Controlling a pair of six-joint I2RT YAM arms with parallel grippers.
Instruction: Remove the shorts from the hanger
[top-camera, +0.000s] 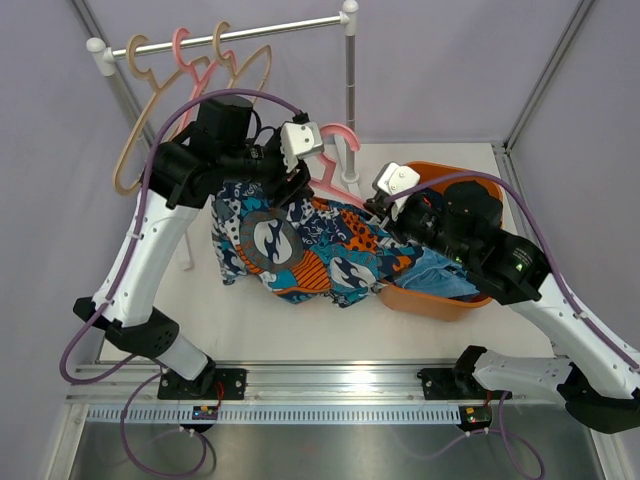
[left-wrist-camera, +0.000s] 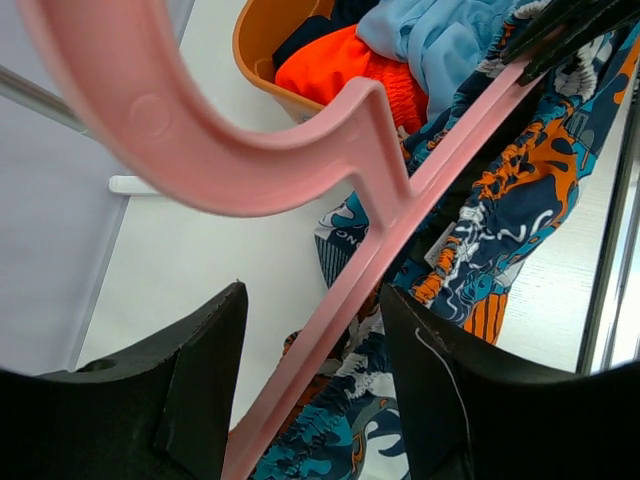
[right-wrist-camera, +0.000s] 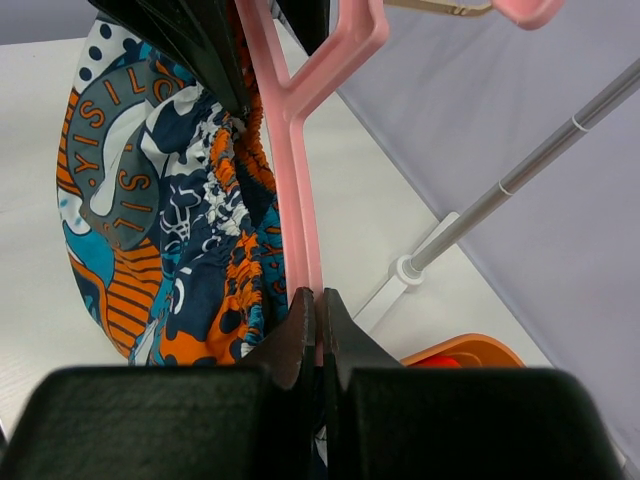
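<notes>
**Print shorts on the pink hanger, held between two hands**

A white bench (top-camera: 300, 330) is seen, with a clothes rack (top-camera: 250, 30) standing at its far side. The multicolour print shorts (top-camera: 300, 250) hang above the middle of the bench. Their waistband is bunched along the bar of the pink hanger (left-wrist-camera: 340, 300), which is raised above the cloth.

Just right of them an orange basket (top-camera: 425, 300) is set, and in it light blue shorts (left-wrist-camera: 440, 40) and orange-red shorts (left-wrist-camera: 330, 65) are piled.

The right hand (right-wrist-camera: 315, 300) is pinched tight on one end of the hanger's bar, beside the waistband. The left hand (left-wrist-camera: 310, 295) is spread wide, with its fingers (left-wrist-camera: 200, 380) either side of the bar near the hook. Whether they touch the bar cannot be told.
</notes>
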